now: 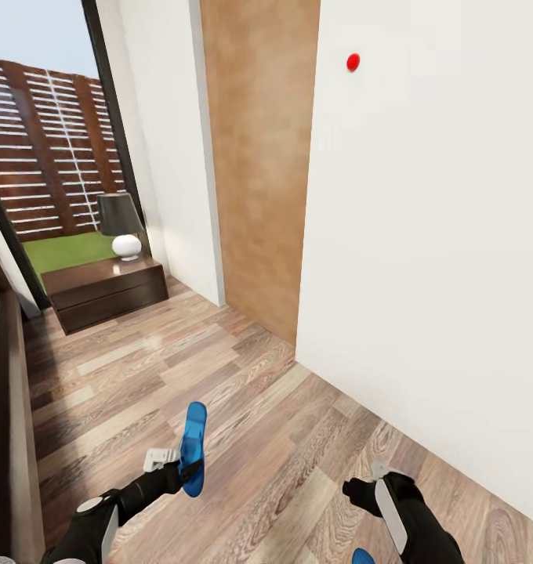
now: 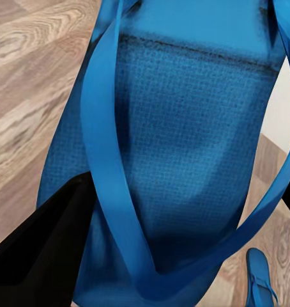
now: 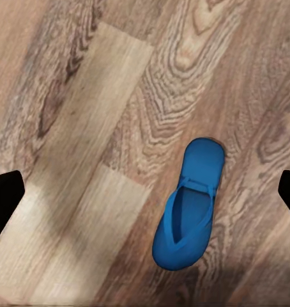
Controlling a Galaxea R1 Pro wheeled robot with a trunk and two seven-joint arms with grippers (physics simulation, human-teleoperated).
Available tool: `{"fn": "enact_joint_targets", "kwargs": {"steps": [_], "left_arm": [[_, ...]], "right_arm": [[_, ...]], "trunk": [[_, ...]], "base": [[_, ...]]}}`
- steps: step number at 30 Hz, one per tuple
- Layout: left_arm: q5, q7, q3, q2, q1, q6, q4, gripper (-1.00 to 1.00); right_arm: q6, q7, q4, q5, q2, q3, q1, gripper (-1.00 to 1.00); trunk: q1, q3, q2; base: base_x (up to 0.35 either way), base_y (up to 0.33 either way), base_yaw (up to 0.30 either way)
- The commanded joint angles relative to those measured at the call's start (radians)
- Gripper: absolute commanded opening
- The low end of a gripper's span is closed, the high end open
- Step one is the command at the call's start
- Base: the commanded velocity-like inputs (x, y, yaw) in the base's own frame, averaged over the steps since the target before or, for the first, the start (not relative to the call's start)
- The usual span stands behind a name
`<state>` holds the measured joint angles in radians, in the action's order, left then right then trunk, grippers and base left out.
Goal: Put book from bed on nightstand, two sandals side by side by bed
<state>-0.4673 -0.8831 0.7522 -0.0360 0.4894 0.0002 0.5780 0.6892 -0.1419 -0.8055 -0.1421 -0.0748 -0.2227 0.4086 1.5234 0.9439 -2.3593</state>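
Blue sandal (image 1: 193,448) is clamped upright in my left gripper (image 1: 172,462), and could slip while my right gripper (image 1: 359,492), spread wide, hangs over the other sandal (image 3: 188,204).

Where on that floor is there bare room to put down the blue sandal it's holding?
Bare planks run between the bed frame and the white wall, up to the nightstand. The left gripper holds one sandal; the other sandal lies by the right gripper, with bare floor around it.
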Motion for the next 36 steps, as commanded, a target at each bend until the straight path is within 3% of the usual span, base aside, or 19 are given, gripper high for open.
{"fn": "enact_joint_targets", "kwargs": {"steps": [1,20,36], "left_arm": [[-0.008,-0.007,0.009,-0.001,0.001,0.000,0.002,-1.00],[-0.008,-0.007,0.009,0.001,0.001,0.000,0.002,-1.00],[-0.008,-0.008,0.009,0.001,0.001,0.036,0.033,-1.00]], "right_arm": [[0.008,-0.007,-0.001,-0.010,-0.001,-0.002,0.001,1.00],[0.012,-0.001,-0.003,-0.013,-0.002,-0.004,0.001,1.00],[0.006,-0.005,0.008,-0.013,-0.002,-0.001,0.001,1.00]], "trunk": [[0.004,0.004,-0.008],[0.077,0.064,-0.141],[0.084,0.126,-0.144]], "base": [[0.000,0.000,0.000],[0.000,0.000,0.000],[0.000,0.000,0.000]]}}
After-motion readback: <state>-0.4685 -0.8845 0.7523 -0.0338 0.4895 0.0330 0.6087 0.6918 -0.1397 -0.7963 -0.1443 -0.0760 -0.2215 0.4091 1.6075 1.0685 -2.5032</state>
